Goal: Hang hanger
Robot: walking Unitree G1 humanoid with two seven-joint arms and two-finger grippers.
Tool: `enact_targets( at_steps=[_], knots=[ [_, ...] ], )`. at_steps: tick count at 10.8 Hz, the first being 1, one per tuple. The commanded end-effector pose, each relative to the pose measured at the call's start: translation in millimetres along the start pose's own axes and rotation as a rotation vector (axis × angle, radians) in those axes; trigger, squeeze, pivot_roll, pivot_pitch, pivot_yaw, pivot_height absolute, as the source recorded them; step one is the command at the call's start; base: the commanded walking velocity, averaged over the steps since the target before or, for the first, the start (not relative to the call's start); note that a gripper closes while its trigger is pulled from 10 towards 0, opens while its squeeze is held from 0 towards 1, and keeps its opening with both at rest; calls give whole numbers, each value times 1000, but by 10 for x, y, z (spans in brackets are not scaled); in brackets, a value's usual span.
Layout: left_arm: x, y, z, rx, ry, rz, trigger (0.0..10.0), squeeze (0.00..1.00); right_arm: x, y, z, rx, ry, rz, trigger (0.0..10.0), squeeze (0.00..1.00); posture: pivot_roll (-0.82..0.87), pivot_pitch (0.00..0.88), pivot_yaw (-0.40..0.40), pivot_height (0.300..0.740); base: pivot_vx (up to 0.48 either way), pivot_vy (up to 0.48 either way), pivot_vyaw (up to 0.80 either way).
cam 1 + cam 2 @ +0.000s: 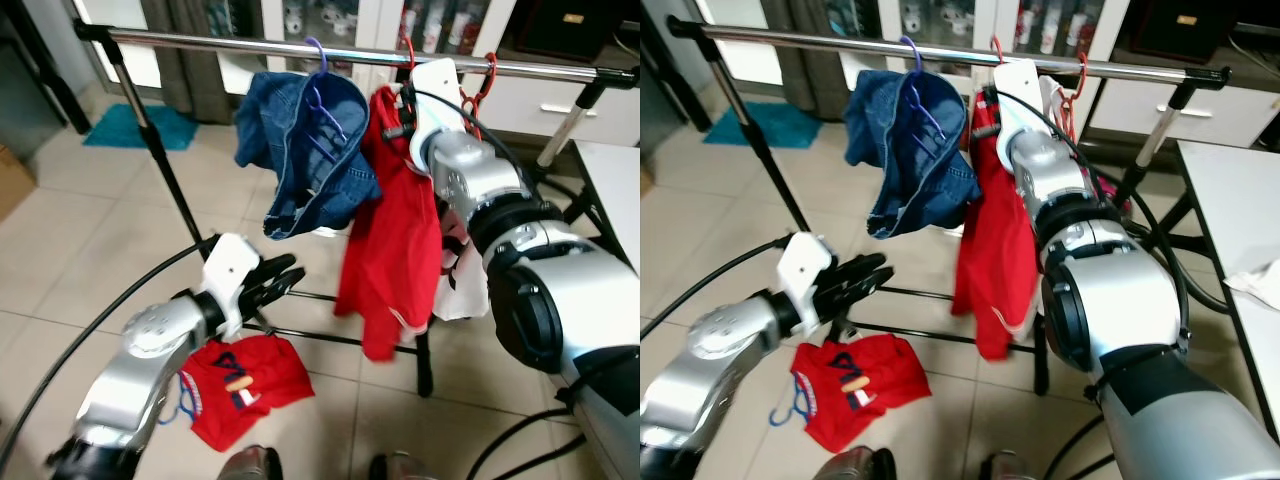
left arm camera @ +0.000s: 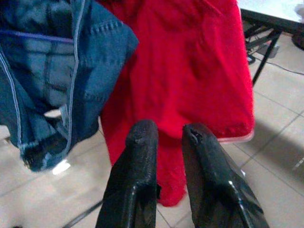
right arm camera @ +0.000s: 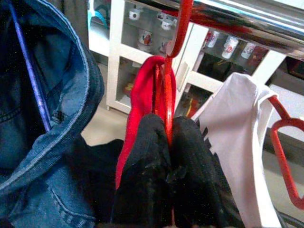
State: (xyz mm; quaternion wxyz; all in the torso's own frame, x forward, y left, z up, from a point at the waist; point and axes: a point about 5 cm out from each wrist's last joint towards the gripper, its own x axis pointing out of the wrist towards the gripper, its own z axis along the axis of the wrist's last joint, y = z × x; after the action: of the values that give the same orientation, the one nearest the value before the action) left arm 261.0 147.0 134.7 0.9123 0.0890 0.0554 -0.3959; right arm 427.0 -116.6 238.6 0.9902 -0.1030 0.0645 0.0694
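Across the tiled floor (image 1: 60, 250) stands the long chrome clothes rail (image 1: 220, 42) on its black frame, with a white cabinet of cups (image 3: 142, 42) behind it. From the rail hang, largest first, the red garment (image 1: 392, 250), the blue denim garment (image 1: 300, 160) on its purple wire hanger (image 1: 322, 100), and a white garment (image 3: 237, 123) on a red plastic hanger (image 3: 285, 142). Below, another red printed shirt (image 1: 245, 385) lies crumpled on the floor. The right end effector (image 3: 168, 142) is raised at the rail, its two black fingers pressed together and pinching the neck of the red plastic hanger (image 3: 166, 85) that carries the red garment; the hanger's hook (image 3: 183, 23) curves up to the rail and appears to sit over it, though I cannot tell whether it bears fully. The left end effector (image 2: 164, 137) is held low in front of the red garment's hem, its fingers a little apart and empty. I judge the hanger stiff and light but smooth, so it may twist in a narrow pinch, while the soft cloth drags it off balance; the neck just under the hook is the best place to hold it.
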Motion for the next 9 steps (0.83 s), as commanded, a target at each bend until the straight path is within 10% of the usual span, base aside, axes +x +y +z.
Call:
enact_targets(
  at_steps=[1,5,9],
  knots=[
    [-41,-10,31,7,2,-6,10000,0,2,12,129,12,-22,-1,10000,0,51,169,-14,740,0,0,0],
    [-355,-83,135,13,52,-11,10000,0,9,108,120,48,9,14,10000,0,116,306,-29,740,0,0,0],
    [-346,-123,127,-8,53,8,10000,0,-4,77,56,164,-104,60,10000,0,88,263,-35,740,0,0,0]
  ],
)
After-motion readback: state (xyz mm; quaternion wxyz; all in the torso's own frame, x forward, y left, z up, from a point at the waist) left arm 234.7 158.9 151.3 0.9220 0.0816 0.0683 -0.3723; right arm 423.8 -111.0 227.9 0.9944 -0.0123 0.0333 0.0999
